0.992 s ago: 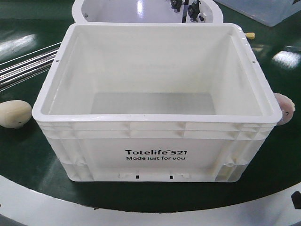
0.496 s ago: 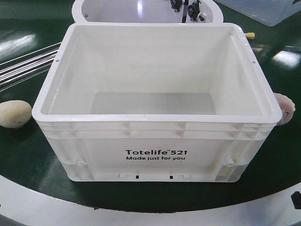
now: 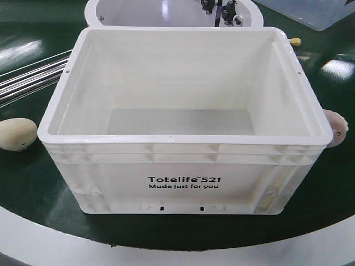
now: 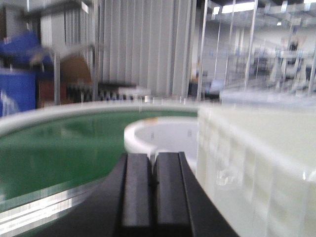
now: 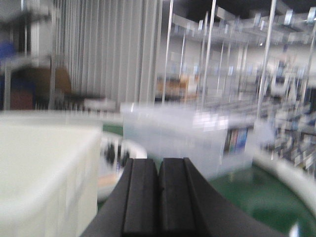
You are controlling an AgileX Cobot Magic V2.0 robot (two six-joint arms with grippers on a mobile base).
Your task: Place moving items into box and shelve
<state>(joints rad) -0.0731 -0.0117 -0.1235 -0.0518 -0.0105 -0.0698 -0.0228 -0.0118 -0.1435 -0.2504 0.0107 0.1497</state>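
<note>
Box: the white crate [image 3: 183, 166] stands upright on the green table [image 3: 33, 188]. Its interior is bare, and neither ball is inside.
Cream ball: the cream ball [image 3: 18, 134] lies on the table just beside the crate's left wall, near the front corner. Contact with the wall cannot be told.
Pinkish ball: the pinkish ball [image 3: 336, 127] lies at the crate's right front corner, partly hidden by the rim.
Left gripper: the left gripper [image 4: 153, 192] has its fingers pressed together with nothing between them. It is raised beside the crate's left wall.
Right gripper: the right gripper [image 5: 159, 197] is likewise closed and empty, on the crate's right side.
Handling, balls: judged soft, light and yielding, and likely to roll if nudged. Best taken across the widest part from above with moderate squeeze. The jaws must spread first.
Handling, crate: judged stiff, smooth-walled and light while empty. The ribbed rim on the two short sides offers the surest two-arm hold.
Risk: a ball may be pushed against the crate wall or roll away across the table.
</note>
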